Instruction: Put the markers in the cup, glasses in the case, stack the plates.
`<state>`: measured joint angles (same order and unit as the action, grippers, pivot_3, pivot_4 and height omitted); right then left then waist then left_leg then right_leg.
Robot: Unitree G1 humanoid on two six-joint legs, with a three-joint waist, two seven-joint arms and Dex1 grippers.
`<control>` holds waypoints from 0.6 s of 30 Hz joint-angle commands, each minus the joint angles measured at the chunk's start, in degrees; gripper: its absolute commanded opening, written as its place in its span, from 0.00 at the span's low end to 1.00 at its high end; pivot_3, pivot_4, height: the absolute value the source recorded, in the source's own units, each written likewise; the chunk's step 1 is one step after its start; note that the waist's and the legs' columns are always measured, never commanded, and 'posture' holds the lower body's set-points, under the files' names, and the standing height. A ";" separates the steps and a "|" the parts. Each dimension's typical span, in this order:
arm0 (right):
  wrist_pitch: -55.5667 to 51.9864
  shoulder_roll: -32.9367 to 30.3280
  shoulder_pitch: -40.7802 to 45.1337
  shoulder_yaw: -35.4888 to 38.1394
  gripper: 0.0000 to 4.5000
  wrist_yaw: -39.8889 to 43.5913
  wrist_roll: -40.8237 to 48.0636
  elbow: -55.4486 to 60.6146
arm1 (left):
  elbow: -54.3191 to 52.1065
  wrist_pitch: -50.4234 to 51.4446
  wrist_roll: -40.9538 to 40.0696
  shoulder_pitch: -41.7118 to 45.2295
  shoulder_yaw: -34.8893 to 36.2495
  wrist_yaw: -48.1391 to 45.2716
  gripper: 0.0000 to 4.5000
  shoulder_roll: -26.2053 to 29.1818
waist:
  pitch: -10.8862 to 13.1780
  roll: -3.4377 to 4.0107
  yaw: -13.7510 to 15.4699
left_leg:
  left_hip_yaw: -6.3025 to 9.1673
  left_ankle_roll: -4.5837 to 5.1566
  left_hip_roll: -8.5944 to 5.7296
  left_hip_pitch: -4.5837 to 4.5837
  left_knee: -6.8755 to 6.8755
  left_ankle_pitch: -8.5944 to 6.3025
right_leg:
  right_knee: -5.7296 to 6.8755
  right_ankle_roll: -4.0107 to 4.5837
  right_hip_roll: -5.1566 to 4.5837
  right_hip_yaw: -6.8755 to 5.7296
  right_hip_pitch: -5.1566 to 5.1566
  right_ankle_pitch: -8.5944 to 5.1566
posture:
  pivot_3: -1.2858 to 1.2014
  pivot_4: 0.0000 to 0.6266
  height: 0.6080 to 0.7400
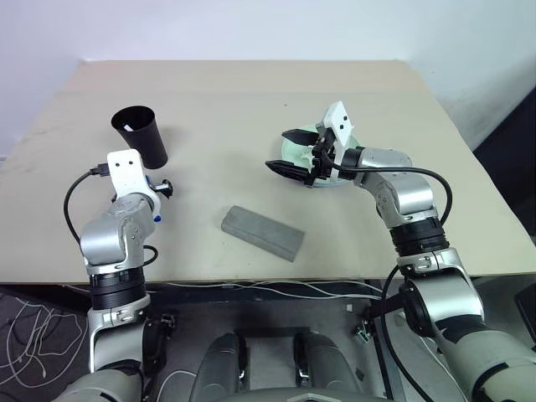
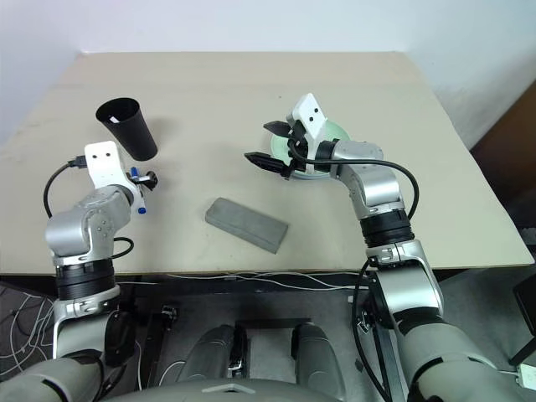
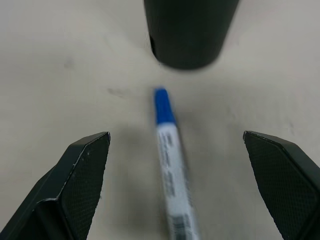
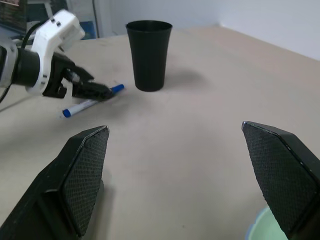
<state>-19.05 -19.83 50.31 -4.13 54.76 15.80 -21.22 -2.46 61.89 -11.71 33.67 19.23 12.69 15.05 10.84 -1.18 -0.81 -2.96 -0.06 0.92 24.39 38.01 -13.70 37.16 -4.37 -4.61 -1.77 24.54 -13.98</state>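
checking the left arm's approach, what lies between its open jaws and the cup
The blue-capped marker lies flat on the table between the left gripper's open jaws, cap end toward the cup. Between cap and cup the table is bare, as the left wrist view shows.

The left gripper sits low at about nine o'clock, pointing forward and tilted downward, its two black fingers spread wide apart. The right gripper hovers near two o'clock, roughly level, aimed leftward, with its fingers wide open.
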 commanded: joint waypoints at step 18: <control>0.06 -0.16 0.69 0.23 1.00 -1.93 -1.39 1.61 | -0.84 19.11 6.24 9.66 12.40 9.35 0.72 -6.60 | 0.00 -0.01 -0.29 | -0.01 -0.03 0.01 -0.02 -0.03 -0.01 | -0.01 -0.03 0.03 0.01 0.01 0.01 | 0.52 0.24 1.00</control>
<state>-19.65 -20.16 50.07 -4.16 53.10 14.22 -21.05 -2.75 79.65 -7.19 43.09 30.52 21.42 7.81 10.84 -1.18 -1.10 -2.97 -0.10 0.93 24.37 37.97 -13.71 37.15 -4.40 -4.59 -1.75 24.55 -13.97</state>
